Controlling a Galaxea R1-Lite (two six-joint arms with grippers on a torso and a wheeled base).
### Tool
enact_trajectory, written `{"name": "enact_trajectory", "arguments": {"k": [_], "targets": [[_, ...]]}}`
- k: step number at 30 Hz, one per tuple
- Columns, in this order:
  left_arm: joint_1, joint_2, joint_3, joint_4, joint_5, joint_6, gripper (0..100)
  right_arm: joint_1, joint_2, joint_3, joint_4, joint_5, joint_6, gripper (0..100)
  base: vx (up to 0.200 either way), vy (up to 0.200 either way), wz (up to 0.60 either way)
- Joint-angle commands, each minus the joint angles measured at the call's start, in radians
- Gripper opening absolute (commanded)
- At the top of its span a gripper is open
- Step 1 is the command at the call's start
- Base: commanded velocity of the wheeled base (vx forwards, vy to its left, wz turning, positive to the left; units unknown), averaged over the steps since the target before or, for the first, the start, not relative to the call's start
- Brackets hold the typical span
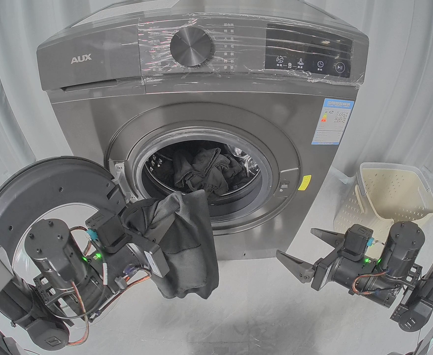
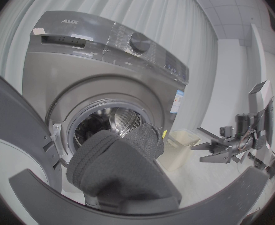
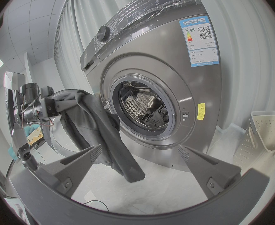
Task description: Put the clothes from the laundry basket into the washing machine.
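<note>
A grey front-loading washing machine (image 1: 201,89) stands ahead with its round door (image 1: 44,188) swung open to the left. Dark clothes (image 1: 204,168) lie inside the drum. My left gripper (image 1: 142,228) is shut on a dark grey garment (image 1: 187,247) that hangs down just below and in front of the drum opening; the cloth (image 2: 118,163) covers the fingers in the left wrist view. My right gripper (image 1: 302,252) is open and holds nothing, low at the right, in front of the laundry basket (image 1: 394,195). The same garment (image 3: 103,132) shows in the right wrist view.
The cream laundry basket (image 3: 269,135) stands on the floor to the right of the machine, against a white curtain (image 1: 408,75); no clothes show inside it. Pale bare floor (image 1: 260,306) lies between the two arms.
</note>
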State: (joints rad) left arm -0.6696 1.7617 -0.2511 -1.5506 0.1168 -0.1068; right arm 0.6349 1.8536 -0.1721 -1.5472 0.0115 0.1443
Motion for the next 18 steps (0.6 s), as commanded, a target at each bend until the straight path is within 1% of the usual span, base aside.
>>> {"name": "enact_trajectory", "arguments": {"k": [1,4,9,12,15,18], "targets": [[-0.015,0.097,-0.028,-0.002,0.060,-0.001,0,-0.003,-0.014,0.000,-0.001,-0.001,0.001,100,0.000,0.000,0.00],[-0.021,0.110,-0.017,-0.002,0.087,0.006,0,-0.001,-0.014,0.000,-0.001,0.001,0.003,100,0.000,0.000,0.00],[-0.025,0.122,-0.030,-0.002,0.087,0.002,0,0.003,-0.014,0.000,-0.002,0.001,0.006,100,0.000,0.000,0.00],[-0.024,0.131,-0.030,-0.002,0.083,0.001,0,0.005,-0.013,-0.001,-0.004,0.001,0.006,100,0.200,0.000,0.00],[-0.025,0.153,-0.033,-0.002,0.089,0.004,0,0.009,-0.013,0.000,-0.004,0.001,0.008,100,0.200,0.000,0.00],[-0.025,0.159,-0.034,-0.003,0.089,0.006,0,0.009,-0.013,0.000,-0.004,0.001,0.008,100,0.000,0.000,0.00]]}}
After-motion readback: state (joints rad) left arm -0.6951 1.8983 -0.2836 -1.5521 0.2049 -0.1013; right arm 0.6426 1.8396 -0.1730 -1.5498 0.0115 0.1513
